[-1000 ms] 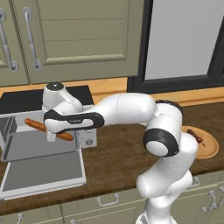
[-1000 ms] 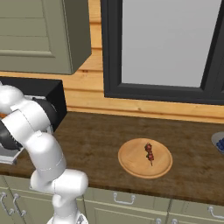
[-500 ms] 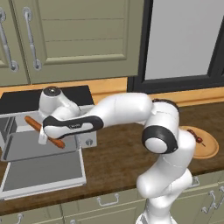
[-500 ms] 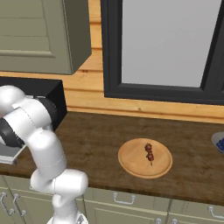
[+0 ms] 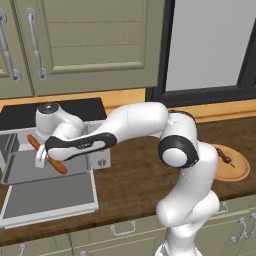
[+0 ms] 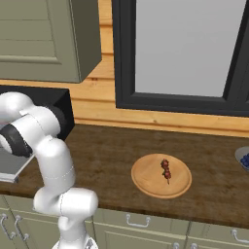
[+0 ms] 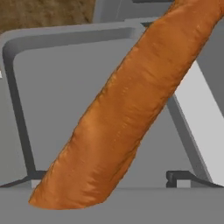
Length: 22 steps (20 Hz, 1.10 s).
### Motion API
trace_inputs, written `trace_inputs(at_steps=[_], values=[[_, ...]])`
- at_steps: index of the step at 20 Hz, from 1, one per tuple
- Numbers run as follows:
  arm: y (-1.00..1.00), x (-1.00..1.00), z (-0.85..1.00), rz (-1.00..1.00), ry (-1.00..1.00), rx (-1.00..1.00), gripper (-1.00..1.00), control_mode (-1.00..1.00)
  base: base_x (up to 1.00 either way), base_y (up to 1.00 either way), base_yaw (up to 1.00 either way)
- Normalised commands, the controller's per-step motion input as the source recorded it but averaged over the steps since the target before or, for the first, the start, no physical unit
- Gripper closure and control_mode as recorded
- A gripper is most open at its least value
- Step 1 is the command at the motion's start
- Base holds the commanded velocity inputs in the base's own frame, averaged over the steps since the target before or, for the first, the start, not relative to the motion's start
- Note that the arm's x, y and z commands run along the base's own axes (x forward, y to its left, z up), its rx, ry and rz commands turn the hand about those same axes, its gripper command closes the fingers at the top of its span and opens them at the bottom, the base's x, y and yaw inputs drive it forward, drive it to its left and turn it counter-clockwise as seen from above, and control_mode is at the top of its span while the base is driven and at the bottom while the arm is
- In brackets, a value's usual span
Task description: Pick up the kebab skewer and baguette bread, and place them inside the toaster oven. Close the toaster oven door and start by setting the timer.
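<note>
The gripper (image 5: 42,158) is at the toaster oven (image 5: 30,150) mouth, still holding the baguette bread (image 5: 46,154).

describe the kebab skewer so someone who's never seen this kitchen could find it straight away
Start at the dark window frame above the brown wooden counter; just below it on the counter sits a round wooden plate. The kebab skewer lies on that plate: a short thin stick with small dark red chunks, unlike the long orange-brown baguette bread over at the toaster oven.
</note>
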Motion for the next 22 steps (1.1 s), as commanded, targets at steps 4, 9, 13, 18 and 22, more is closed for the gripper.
trace_inputs(at_steps=[4,9,13,18,22], values=[[0.00,0.00,-0.41,0.00,-0.23,-0.04,-1.00,-1.00,0.00,0.00,0.00],[0.00,0.00,-0.42,0.00,-0.32,-0.01,-1.00,-1.00,0.00,0.00,0.00],[0.00,0.21,-0.26,-0.03,-0.21,0.00,-1.00,-1.00,0.00,0.00,0.00],[0.00,0.23,0.00,-0.03,-0.02,0.00,-1.00,-1.00,0.00,0.00,0.00],[0.00,-0.20,0.01,0.00,0.01,0.00,-1.00,-1.00,0.00,0.00,0.00]])
